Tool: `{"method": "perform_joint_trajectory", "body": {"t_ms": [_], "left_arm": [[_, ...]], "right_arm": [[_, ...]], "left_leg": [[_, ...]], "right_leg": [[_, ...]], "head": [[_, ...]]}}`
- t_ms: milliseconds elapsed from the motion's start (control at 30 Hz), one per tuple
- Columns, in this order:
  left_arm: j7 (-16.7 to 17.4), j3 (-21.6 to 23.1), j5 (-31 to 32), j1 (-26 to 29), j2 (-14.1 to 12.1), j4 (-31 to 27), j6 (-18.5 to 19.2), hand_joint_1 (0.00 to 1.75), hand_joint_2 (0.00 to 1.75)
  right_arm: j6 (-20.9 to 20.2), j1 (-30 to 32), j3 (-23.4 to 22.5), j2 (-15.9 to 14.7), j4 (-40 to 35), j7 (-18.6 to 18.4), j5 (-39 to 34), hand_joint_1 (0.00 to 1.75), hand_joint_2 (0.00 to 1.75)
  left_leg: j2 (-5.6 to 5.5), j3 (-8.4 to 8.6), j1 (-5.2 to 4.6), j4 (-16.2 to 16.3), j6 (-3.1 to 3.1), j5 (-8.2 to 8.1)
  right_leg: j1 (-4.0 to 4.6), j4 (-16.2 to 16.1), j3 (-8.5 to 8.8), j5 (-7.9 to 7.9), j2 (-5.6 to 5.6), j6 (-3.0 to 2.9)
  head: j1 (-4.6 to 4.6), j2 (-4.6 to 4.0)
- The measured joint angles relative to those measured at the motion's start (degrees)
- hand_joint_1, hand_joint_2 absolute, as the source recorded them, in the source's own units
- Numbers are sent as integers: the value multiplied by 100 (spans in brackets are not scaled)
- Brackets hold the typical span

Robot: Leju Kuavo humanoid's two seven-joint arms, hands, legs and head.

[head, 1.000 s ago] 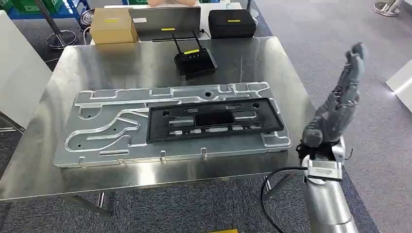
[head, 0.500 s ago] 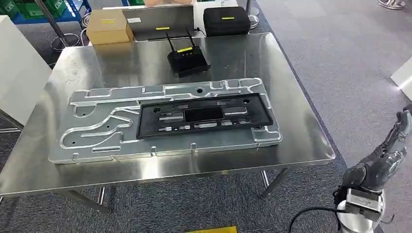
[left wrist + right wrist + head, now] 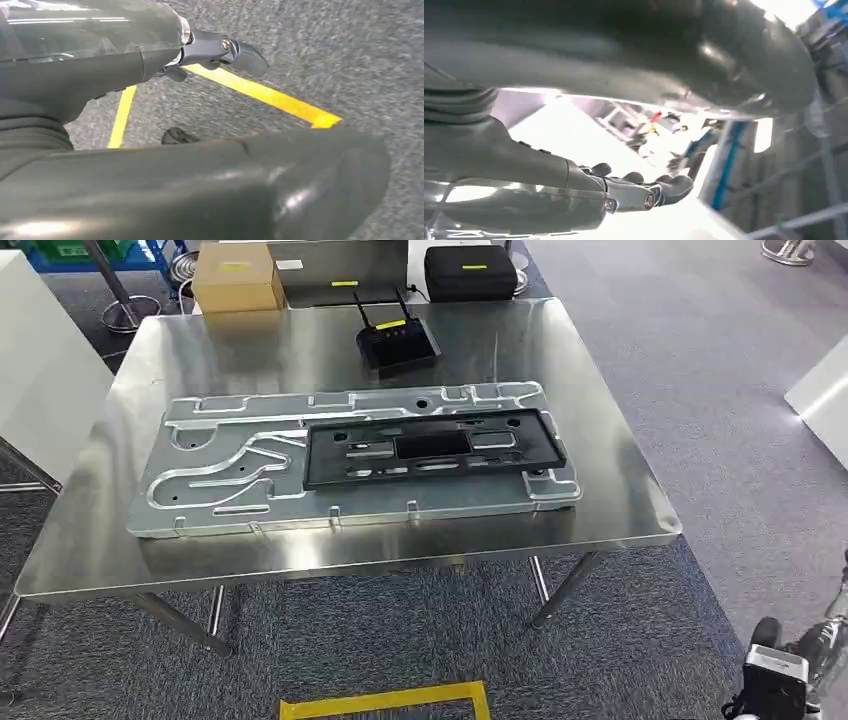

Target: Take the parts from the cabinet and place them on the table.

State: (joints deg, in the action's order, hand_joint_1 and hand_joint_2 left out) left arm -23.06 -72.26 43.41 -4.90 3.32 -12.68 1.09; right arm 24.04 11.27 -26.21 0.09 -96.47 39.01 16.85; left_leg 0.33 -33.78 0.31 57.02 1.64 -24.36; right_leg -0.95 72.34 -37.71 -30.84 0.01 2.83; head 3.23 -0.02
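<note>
My head camera looks forward and down over the shiny steel table (image 3: 620,490). My left wrist camera sits tight behind the left hand (image 3: 200,190), facing grey carpet with yellow floor tape (image 3: 270,97), tape (image 3: 385,702) the head view shares. My right wrist camera looks past the right hand (image 3: 624,65) at bright, blurred surroundings.

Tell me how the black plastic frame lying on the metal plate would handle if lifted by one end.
The black frame is long, thin and full of cutouts, so it would likely flex or sag from one end. It looks like light plastic. Lying flat in the machined plate, it probably won't roll, but may snag on the plate's raised edges.
</note>
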Motion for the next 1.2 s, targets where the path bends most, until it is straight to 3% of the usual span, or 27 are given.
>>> {"method": "perform_joint_trajectory", "body": {"t_ms": [67,100,133,233,267,367,400,433,467,500,567,600,633,667,733,767,800,833,900,933,967,1000,1067,1100,1133,1167,1200], "left_arm": [[44,0,0,-23,11,0,-39,0,0],[63,-2,0,-38,11,0,-50,0,0],[77,-4,0,-59,11,0,-55,0,0],[90,-72,0,-63,11,0,-103,0,0],[87,-109,0,-47,13,0,-111,0,0],[50,-157,0,-17,22,0,-129,0,0],[35,-168,0,-17,22,0,-129,0,0],[28,-179,0,-13,22,0,-129,0,0],[24,-192,0,-6,22,0,-129,0,0],[7,-201,0,6,24,0,-133,0,0],[-64,-227,0,8,24,0,-153,0,0],[-83,-243,0,2,17,-7,-151,0,0],[-103,-245,2,-3,17,-13,-133,0,0],[-105,-247,0,0,17,-13,-124,0,0],[-112,-251,0,16,17,-15,-107,0,0],[-112,-254,0,31,26,-13,-103,0,0],[-111,-256,0,23,31,-13,-98,0,0],[-112,-256,0,26,28,-15,-98,0,0],[-122,-258,0,42,31,-15,-70,0,0],[-129,-258,-4,46,33,-15,-48,0,0],[-136,-258,-4,46,35,-15,-35,0,0],[-144,-258,-4,52,46,-15,-28,0,0],[-142,-258,0,70,59,-15,-24,0,0],[-129,-258,0,57,59,-15,-24,0,0],[-100,-251,-9,43,68,-15,-24,0,0],[-66,-225,-7,17,83,-15,-24,0,0],[-48,-188,-7,-16,98,-15,-24,0,0]], "right_arm": [[-54,-72,-137,48,109,0,88,0,0],[-74,-135,-157,61,160,0,107,0,0],[-96,-176,-172,72,197,0,122,0,0],[-238,-254,-172,118,341,0,182,0,0],[-242,-283,-168,155,371,0,199,0,0],[-249,-291,-146,225,437,0,192,0,0],[-249,-290,-137,238,483,0,158,0,0],[-247,-287,-135,247,531,0,118,0,0],[-245,-279,-135,251,577,0,70,0,0],[-249,-266,-135,251,644,-2,7,0,0],[-249,-256,-203,245,851,-2,-20,0,0],[-249,-250,-253,245,978,-2,11,0,0],[-245,-247,-334,242,1163,-2,59,0,0],[-247,-238,-413,242,1332,0,103,0,0],[-208,-250,-571,210,1757,-2,122,0,0],[-188,-237,-640,168,1946,0,120,0,0],[-168,-215,-701,151,2110,0,118,0,0],[-142,-209,-767,111,2241,0,125,0,0],[-102,-337,-929,70,2733,-2,449,0,0],[-98,-423,-1076,48,3141,-2,696,0,0],[-91,-449,-1266,37,3566,-2,936,0,0],[-87,-444,-1390,39,3795,-2,1003,0,0],[-2,-527,-1574,2,4263,-11,1124,0,0],[100,-629,-1675,-37,4598,-50,1234,0,0],[184,-740,-1792,-79,4961,-164,1349,0,0],[184,-841,-1955,-107,5426,-457,1474,0,0],[160,-906,-2096,-127,5796,-784,1583,0,0]], "left_leg": [[3,-108,5,56,-56,68],[9,-150,-19,76,-91,93],[17,-146,-20,81,-120,133],[11,-149,-25,47,-230,269],[-3,-183,12,120,-256,170],[-9,-495,12,1093,-288,-831],[-9,-583,12,1523,-298,-1061],[-9,-599,12,1804,-296,-1097],[-9,-534,11,1883,-282,-981],[-10,-330,9,1723,-249,-715],[-11,318,-21,891,-147,-399],[-11,755,-50,297,-66,-557],[-8,1045,-69,-215,-61,-723],[-13,989,-87,-168,-71,-692],[-12,958,-117,-190,0,-625],[7,901,-65,-274,46,-497],[35,828,-63,-279,77,-416],[34,724,-63,-277,125,-337],[57,523,-63,-273,115,-193],[67,423,-58,-263,110,-121],[62,318,-54,-238,99,-43],[52,202,-47,-199,87,11],[50,-21,-29,-71,26,88],[56,-90,-27,3,-11,119],[61,-159,-29,65,-49,142],[69,-177,-27,76,-93,183],[71,-183,-21,71,-124,233]], "right_leg": [[-17,-1043,789,231,0,-10],[4,-1501,1078,25,8,-41],[37,-1549,1088,42,36,-131],[50,-1565,1012,129,25,-268],[18,-1589,960,213,-15,-332],[46,-1586,727,392,-15,-415],[63,-1577,632,462,-19,-422],[80,-1566,541,526,-23,-425],[93,-1551,451,582,-27,-426],[117,-1530,339,650,-27,-426],[156,-1510,179,768,-19,-421],[150,-1490,154,822,-27,-406],[178,-1483,140,857,-25,-369],[163,-1515,172,913,-44,-333],[120,-1556,168,1018,-52,-268],[136,-1554,139,1043,-42,-223],[104,-1462,74,813,-14,-187],[93,-1190,-22,399,-10,-159],[60,-348,-211,-265,-10,-97],[43,23,-260,-376,-11,-74],[13,257,-225,-280,-12,-52],[-9,234,-90,-46,-12,-34],[-38,-466,510,361,-13,0],[-50,-1057,940,272,-13,4],[5,-1567,1227,31,-7,-17],[21,-1705,1272,-66,4,-126],[38,-1691,1242,-38,-12,-162]], "head": [[0,0],[0,0],[9,0],[4,0],[2,0],[2,0],[2,0],[4,0],[2,0],[4,0],[4,0],[4,0],[2,0],[2,0],[2,0],[2,0],[2,0],[0,0],[2,0],[0,0],[0,0],[0,0],[0,0],[2,0],[2,0],[2,0],[2,0]]}}
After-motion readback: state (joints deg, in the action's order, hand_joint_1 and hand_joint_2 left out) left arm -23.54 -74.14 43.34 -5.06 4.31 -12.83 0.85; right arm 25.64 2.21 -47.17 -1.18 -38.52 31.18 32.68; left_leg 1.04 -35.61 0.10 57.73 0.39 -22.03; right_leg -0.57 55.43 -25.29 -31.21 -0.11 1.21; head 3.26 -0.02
